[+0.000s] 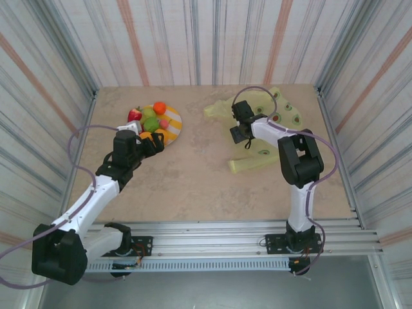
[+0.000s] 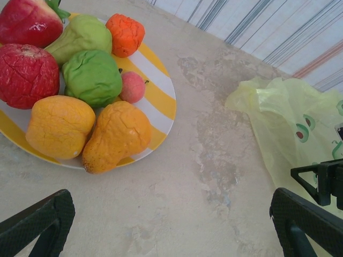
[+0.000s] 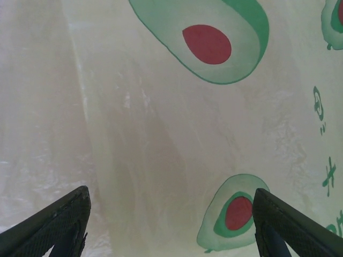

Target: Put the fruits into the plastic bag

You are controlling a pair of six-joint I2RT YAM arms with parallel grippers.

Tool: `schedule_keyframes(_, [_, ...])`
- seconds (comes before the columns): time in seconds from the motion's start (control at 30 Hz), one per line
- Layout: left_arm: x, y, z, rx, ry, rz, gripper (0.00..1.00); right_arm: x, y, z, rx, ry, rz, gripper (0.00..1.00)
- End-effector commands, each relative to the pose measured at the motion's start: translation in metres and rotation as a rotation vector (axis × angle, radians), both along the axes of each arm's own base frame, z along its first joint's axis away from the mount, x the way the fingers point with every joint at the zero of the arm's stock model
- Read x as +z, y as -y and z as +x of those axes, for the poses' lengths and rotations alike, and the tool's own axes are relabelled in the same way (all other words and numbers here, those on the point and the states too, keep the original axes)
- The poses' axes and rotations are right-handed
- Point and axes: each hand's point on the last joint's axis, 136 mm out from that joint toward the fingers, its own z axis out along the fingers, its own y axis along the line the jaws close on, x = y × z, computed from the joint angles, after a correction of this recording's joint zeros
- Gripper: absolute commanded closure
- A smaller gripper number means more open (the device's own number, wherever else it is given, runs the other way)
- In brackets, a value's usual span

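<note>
Several toy fruits lie on a yellow-and-white striped plate (image 2: 161, 101): a red strawberry (image 2: 29, 21), a green pear-like piece (image 2: 80, 35), an orange one (image 2: 125, 33), a small pink one (image 2: 132, 87) and two yellow-orange ones (image 2: 59, 126). My left gripper (image 2: 171, 230) is open just near of the plate (image 1: 172, 122), above bare table, holding nothing. The plastic bag (image 1: 270, 122), yellow-green with avocado prints, lies crumpled at the back right. My right gripper (image 3: 171, 230) is open directly over the bag (image 3: 161, 134), its fingers (image 3: 53, 225) spread wide and empty.
Striped walls enclose the beige table (image 1: 193, 180) on three sides. The bag's near corner (image 2: 289, 123) lies to the right of the plate, with part of the right arm (image 2: 321, 182) over it. A metal rail (image 1: 212, 232) runs along the near edge.
</note>
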Motion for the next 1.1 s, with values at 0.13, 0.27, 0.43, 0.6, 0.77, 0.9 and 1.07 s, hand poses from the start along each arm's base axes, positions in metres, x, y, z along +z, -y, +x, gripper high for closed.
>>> schedule_keyframes(0.13, [-0.001,0.001,0.001,-0.004,-0.009,0.011,0.01,-0.008,0.022,0.003,-0.056,-0.032,-0.076,0.40])
schedule_keyframes(0.27, [-0.003,0.002,0.001,-0.006,-0.015,0.010,0.01,-0.008,0.029,0.004,-0.075,-0.021,-0.099,0.59])
schedule_keyframes(0.43, [-0.004,0.003,0.000,-0.016,-0.021,0.009,0.01,0.002,0.043,0.006,-0.106,0.007,-0.132,0.82])
schedule_keyframes(0.6, [-0.004,0.009,-0.003,-0.040,-0.026,0.012,0.01,0.019,0.069,0.005,-0.144,0.053,-0.192,1.00])
schedule_keyframes(0.77, [0.008,0.036,-0.002,-0.136,0.043,0.075,0.01,0.050,0.073,-0.015,-0.146,0.077,-0.100,1.00])
schedule_keyframes(0.9, [0.024,0.093,-0.004,-0.337,0.189,0.215,0.01,0.081,0.051,-0.047,-0.103,0.059,0.143,1.00])
schedule_keyframes(1.07, [0.021,0.178,-0.012,-0.695,0.333,0.398,0.01,0.107,0.028,-0.081,-0.034,0.033,0.322,1.00])
